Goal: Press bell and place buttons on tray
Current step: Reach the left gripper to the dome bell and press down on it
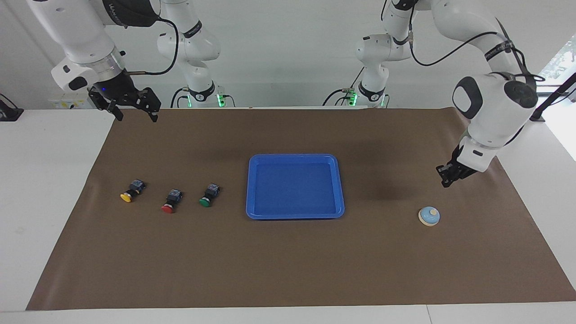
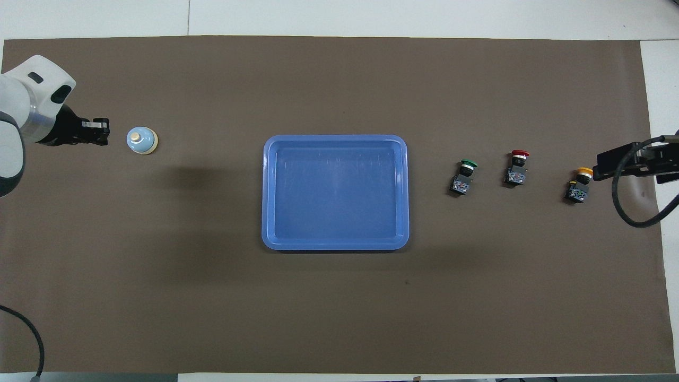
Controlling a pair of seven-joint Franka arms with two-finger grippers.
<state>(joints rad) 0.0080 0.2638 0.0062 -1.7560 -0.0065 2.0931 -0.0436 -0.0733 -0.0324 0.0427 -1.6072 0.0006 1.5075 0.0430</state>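
Observation:
The light-blue bell [image 1: 429,216] [image 2: 141,140] stands on the brown mat toward the left arm's end. My left gripper [image 1: 445,181] [image 2: 104,132] hangs shut and empty in the air just beside the bell, clear of it. The blue tray [image 1: 294,214] [image 2: 270,191] lies empty mid-table. Green [image 1: 208,195] [image 2: 464,177], red [image 1: 171,201] [image 2: 516,168] and yellow [image 1: 131,191] [image 2: 579,185] buttons lie in a row toward the right arm's end. My right gripper [image 1: 135,116] [image 2: 597,172] waits open, raised above the mat's edge near the yellow button.
A brown mat [image 1: 288,270] covers most of the white table [image 1: 49,180]. A black cable [image 2: 631,207] loops down from the right arm over the mat's end.

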